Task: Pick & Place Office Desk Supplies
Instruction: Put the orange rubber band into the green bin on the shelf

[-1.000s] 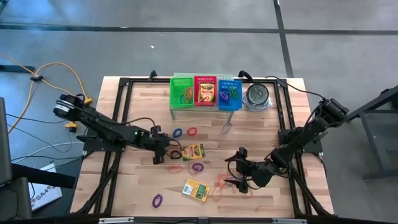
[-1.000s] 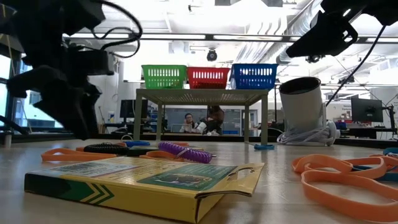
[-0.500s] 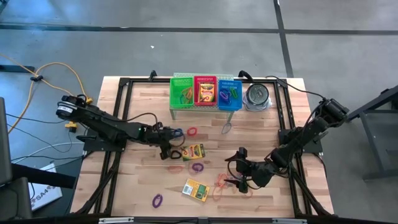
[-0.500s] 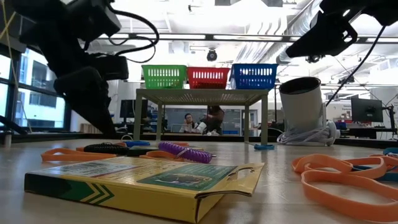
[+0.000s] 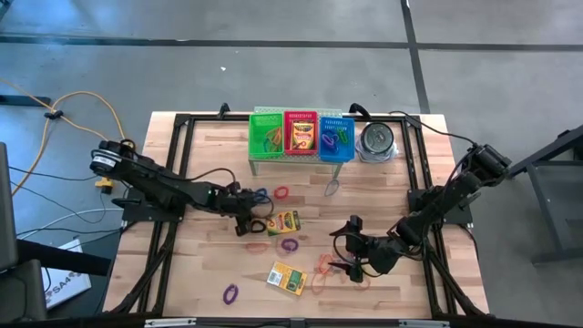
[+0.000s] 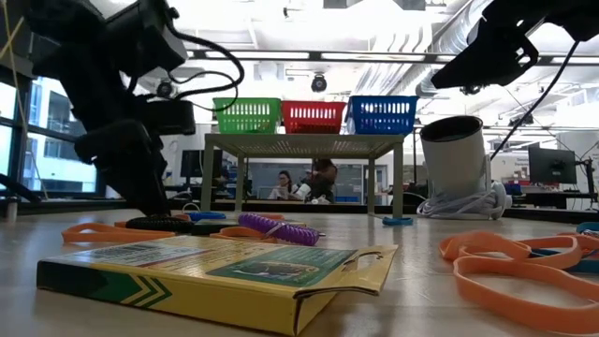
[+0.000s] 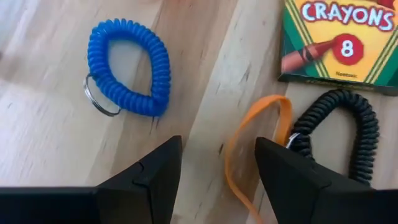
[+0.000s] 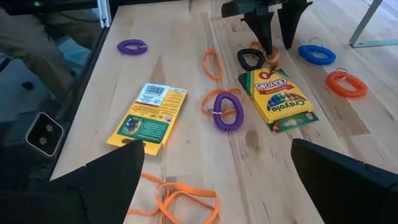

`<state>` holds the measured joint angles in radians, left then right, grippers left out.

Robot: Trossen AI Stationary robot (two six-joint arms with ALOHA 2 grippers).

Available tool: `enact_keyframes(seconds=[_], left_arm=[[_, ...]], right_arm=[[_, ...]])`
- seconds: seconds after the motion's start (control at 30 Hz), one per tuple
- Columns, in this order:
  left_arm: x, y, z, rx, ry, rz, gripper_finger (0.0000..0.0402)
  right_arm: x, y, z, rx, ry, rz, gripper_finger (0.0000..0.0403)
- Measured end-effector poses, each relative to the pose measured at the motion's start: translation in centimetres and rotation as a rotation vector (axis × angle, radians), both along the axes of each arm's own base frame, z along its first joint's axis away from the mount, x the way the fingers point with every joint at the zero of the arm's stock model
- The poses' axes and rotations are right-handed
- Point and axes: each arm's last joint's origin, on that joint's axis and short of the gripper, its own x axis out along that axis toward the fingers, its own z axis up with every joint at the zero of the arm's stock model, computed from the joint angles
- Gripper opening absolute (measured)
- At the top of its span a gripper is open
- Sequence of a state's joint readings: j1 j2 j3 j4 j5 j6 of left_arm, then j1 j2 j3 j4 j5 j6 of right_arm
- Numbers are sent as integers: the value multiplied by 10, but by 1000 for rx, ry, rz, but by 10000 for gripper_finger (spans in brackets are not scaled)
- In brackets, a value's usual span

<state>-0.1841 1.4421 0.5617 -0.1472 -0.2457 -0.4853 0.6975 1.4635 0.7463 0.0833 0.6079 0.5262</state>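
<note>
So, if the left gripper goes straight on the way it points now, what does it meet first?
Most likely the orange rubber band, which lies between the open fingers of the left gripper. The black coil loop is just beside it; depth is unclear.

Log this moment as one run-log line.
left gripper: open, over orange band | right gripper: open, waiting | crayon box: on table

Overhead view straight down, low view level across table, wrist views close, sharing crayon box.
</note>
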Motion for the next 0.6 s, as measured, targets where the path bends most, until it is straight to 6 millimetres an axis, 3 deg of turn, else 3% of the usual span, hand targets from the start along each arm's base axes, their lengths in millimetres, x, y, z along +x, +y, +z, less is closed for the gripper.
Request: enact_keyframes(seconds=[0.27, 0.6], left_arm=[[3, -1, -15, 29, 50, 8, 181], [3, -14, -12, 103, 2, -3, 18]], right_arm=[[0, 0, 0, 0, 0, 0, 395], [0, 0, 0, -1, 2, 0, 395]])
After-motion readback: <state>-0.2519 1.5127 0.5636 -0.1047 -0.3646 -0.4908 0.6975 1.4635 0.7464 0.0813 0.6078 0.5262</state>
